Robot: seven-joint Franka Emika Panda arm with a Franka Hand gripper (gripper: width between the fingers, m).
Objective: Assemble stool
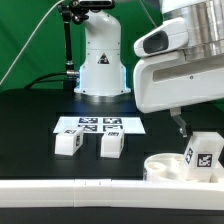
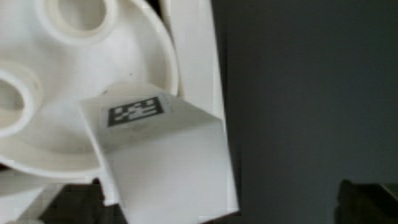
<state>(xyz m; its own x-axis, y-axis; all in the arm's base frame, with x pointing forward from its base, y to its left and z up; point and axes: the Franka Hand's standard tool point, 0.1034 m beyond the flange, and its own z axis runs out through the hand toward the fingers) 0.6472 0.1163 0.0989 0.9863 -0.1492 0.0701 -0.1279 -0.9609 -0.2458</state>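
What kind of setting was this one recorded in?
Probably a robotics lab bench: a robot arm base stands on a black table, with a green backdrop behind and a marker board beside tagged stool legs.

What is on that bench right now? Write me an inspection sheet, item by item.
Surface: black table, white rail along the edge nearest the exterior camera.
Job's things: seat disc with one tagged leg against it; two loose legs by the marker board.
Clutter: nothing seen.
Grippers: gripper open, above the seat disc.
Cables: black cable behind, at the exterior view's left.
Surroundings: green backdrop, robot base.
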